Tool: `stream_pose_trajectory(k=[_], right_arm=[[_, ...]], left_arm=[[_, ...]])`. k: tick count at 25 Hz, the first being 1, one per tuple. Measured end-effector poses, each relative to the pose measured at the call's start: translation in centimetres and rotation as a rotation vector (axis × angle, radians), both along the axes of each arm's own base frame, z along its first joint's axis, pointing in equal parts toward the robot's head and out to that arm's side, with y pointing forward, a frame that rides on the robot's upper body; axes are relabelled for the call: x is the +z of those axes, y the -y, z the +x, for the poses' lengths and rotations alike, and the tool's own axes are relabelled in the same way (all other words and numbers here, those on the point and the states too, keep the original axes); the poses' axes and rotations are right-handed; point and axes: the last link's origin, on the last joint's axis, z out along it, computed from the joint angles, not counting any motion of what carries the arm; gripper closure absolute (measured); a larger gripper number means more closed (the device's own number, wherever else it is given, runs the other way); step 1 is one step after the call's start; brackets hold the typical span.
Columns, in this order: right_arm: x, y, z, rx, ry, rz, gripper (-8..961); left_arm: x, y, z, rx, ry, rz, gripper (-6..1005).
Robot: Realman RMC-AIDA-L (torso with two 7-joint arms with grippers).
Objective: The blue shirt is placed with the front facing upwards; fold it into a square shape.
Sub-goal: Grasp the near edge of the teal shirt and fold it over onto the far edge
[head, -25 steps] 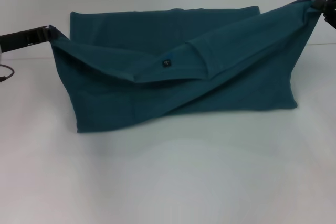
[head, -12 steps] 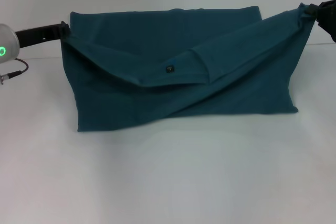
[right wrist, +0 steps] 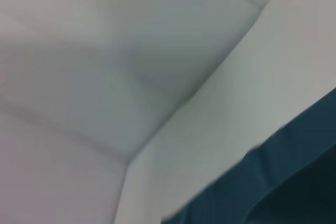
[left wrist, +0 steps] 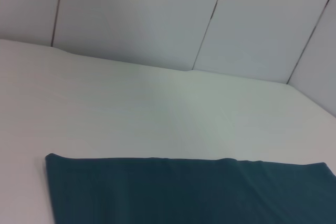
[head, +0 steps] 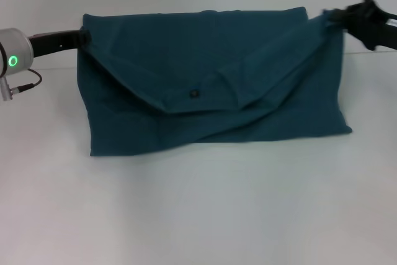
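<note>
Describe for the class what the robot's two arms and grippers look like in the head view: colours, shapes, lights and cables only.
The left arm ends in a silver-grey cylinder with a glowing green ring light and a thin dark cable looping beneath it. From it a slim black bar reaches to the left gripper. The right gripper is all black and blocky, with angular parts; no light or cable shows on it.

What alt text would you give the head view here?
A blue shirt lies part-folded on a white table, its near layer lifted at both upper corners by the left gripper and right gripper, sagging in the middle.
</note>
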Motion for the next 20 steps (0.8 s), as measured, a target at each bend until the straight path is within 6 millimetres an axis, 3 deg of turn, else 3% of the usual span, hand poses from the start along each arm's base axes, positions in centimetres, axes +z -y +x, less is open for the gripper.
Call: stream_pose_trajectory(k=[3, 6, 14, 20], right_arm=[[-0.2, -0.2, -1.8, 0.087, 0.106, -0.142, 861], [0.2, -0.2, -1.9, 0.074, 0.159, -0.213, 858], [1.3, -0.1, -0.6, 0.010, 0.130, -0.150, 852], [0.2, -0.5, 0.0, -0.040, 0.105, -0.085, 848]], left_arm=[[0.0, 0.0, 0.1, -0.003, 0.001, -0.003, 989], [-0.1, 0.0, 0.1, -0.004, 0.004, -0.004, 989], [-0.1, 0.2, 0.0, -0.002, 0.018, -0.006, 987], [-0.4, 0.2, 0.2, -0.009, 0.016, -0.011, 986]])
